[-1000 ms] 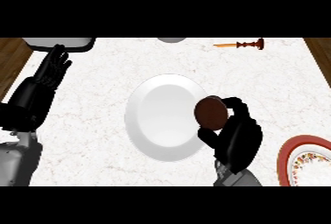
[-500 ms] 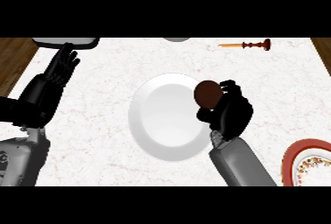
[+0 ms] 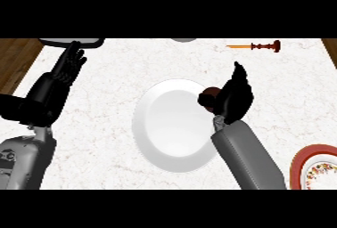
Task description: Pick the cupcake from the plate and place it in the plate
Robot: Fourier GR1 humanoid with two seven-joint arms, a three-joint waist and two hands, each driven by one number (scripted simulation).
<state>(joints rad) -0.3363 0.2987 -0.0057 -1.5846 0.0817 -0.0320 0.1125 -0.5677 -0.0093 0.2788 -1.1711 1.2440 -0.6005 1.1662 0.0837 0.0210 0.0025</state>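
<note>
The white marbled table [image 3: 118,147] fills my view, wood showing past its left edge. At its centre lies the big white plate [image 3: 174,127]. My left hand [image 3: 66,71] rests at ten o'clock, fingers straight and raised. My right hand [image 3: 233,98] sits at the white plate's three o'clock rim, its fingers opening and pointing up beside the brown cupcake [image 3: 209,94], which peeks out over that rim. A red-rimmed patterned plate [image 3: 316,171] sits at five o'clock, a small orange stick-like thing [image 3: 253,46] at one o'clock.
</note>
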